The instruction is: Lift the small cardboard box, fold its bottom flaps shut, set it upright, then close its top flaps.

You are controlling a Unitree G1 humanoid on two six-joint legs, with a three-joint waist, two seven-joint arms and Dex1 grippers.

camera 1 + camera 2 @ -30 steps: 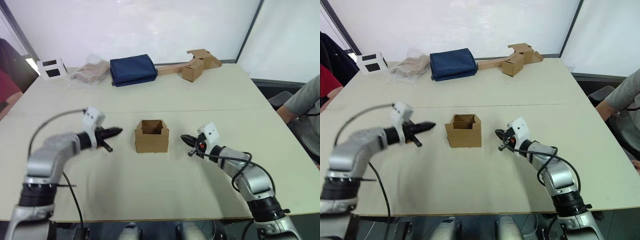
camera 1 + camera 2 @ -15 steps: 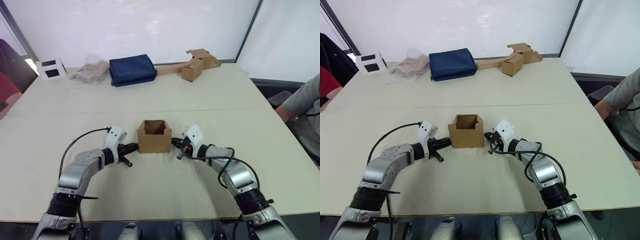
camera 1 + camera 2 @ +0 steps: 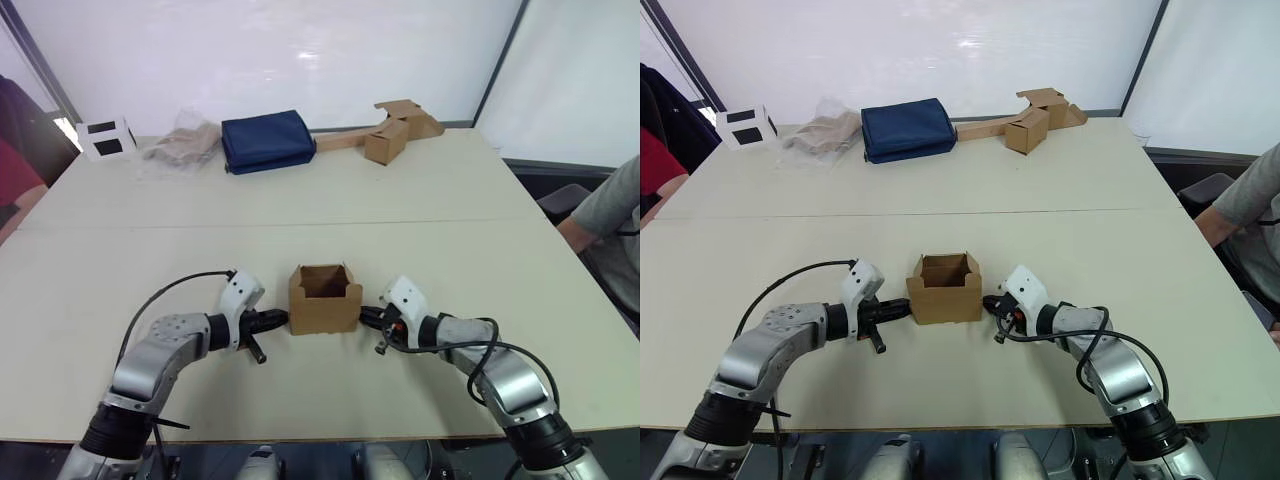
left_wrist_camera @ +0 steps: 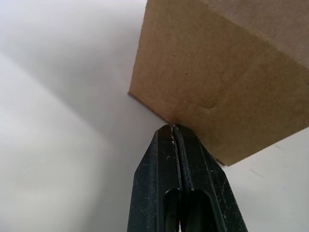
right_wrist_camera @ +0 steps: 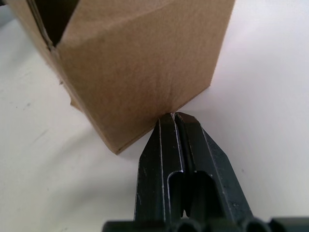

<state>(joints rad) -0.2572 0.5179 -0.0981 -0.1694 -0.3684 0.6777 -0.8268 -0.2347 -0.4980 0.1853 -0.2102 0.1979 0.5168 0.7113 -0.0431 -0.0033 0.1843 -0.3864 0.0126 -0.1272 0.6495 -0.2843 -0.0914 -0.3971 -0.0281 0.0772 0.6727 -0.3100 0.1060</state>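
The small cardboard box (image 3: 325,299) sits open-topped near the middle of the bench (image 3: 420,200), with the left claw (image 3: 279,320) at its 9 o'clock wall and the right claw (image 3: 366,315) at 3 o'clock, both clenched empty, tips touching cardboard. It looks light, hollow and easily dented, so a gentle squeeze between opposite walls, low near the stiffer corners, seems the safest hold.

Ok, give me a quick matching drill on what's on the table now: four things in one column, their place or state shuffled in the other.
1. small brown cardboard box
2. left gripper
3. right gripper
4. folded navy blue cloth

A. shut, tips at the box's right wall
B. far side of the table
C. open-topped, between both grippers
D. shut, tips at the box's left wall

Pairs: 1-C, 2-D, 3-A, 4-B
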